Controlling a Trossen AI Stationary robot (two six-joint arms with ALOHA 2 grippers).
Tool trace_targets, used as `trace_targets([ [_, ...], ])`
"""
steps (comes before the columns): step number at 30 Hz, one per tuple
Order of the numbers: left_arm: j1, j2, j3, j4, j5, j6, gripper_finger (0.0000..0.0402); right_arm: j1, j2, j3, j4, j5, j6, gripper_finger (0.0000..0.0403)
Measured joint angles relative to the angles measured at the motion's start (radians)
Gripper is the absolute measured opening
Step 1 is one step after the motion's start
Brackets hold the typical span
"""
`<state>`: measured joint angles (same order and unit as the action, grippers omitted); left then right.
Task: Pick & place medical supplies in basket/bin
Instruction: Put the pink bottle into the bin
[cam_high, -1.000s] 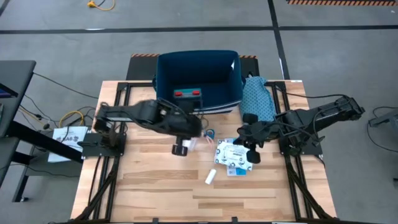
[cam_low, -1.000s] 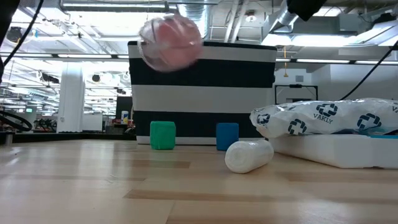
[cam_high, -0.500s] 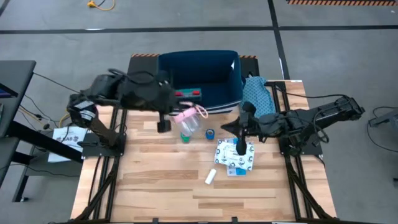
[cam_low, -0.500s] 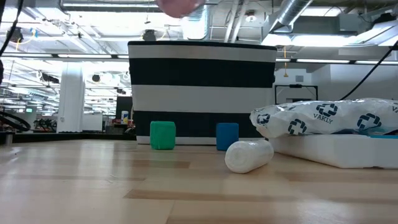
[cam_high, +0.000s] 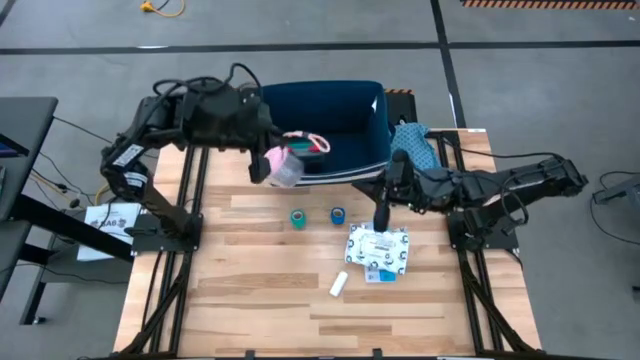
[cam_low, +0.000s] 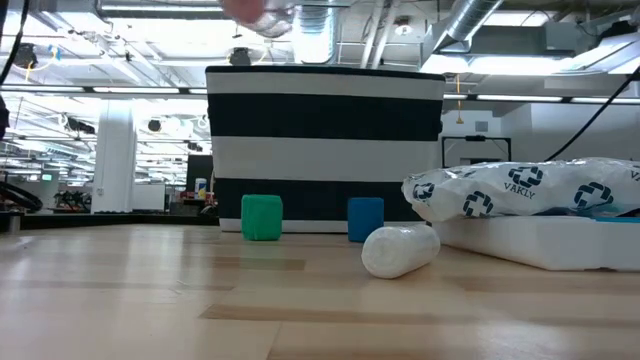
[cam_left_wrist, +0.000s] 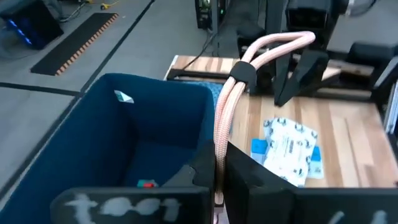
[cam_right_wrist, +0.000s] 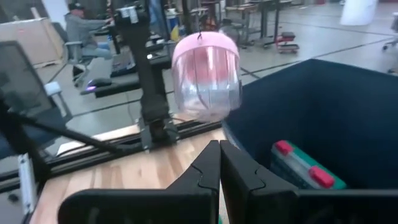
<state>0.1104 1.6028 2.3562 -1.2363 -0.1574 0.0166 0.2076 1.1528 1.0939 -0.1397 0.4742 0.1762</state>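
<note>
Pink item: pink round thing (cam_high: 284, 168) with a clear dome, dangling on its pink cord (cam_left_wrist: 231, 112) from the left claw (cam_high: 262, 160), which is clamped on the cord. It hangs at the near left corner of the navy bin (cam_high: 372, 118), half over the rim. Held by the cord so the body can swing clear of the wall, I'd say.

Left arm: reaching from the surface's left edge up and over the bin's near wall. High carry makes sense: the bin wall is tall, as the low view shows.

Bin: sitting at the far edge of the wooden surface (cam_high: 260, 300), centred. Red-teal long pack (cam_high: 305, 151) already lies inside, along the near wall.

Right claw: right claw (cam_high: 380, 217) points nearly level just off the bin's near right corner, above the printed packets (cam_high: 379, 250); fingers pressed together, holding nothing. Still moving, on its way up.

Tape rolls: teal roll (cam_high: 298, 217) and blue roll (cam_high: 337, 215) stand side by side, apart, on the surface just in front of the bin's near wall. Not yet taken.

White tube: small white tube (cam_high: 339, 284) lying nearer the front edge, just beside the packets' near left corner.

Cloth: teal dotted cloth (cam_high: 410, 152) bunched against the bin's right wall, near the far right corner of the surface.

Next call: carry the pink piece farther over the opening before letting go; released here it could catch the rim.
</note>
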Motion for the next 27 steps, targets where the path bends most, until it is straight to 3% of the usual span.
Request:
trace_targets([
  [10, 0.241, 0.004, 0.000, 0.111, 0.203, 0.054, 0.0000, -0.139, 0.000, 0.000, -0.031, -0.013, -0.157, 0.0000],
  [19, 0.479, 0.090, 0.000, 0.153, 0.405, 0.090, 0.0000, -0.412, 0.012, 0.000, 0.001, -0.219, -0.264, 0.0000],
  [27, 0.593, 0.227, 0.000, 0.159, 0.564, 0.109, 0.0000, -0.618, 0.066, -0.001, 0.009, -0.424, -0.261, 0.0000],
])
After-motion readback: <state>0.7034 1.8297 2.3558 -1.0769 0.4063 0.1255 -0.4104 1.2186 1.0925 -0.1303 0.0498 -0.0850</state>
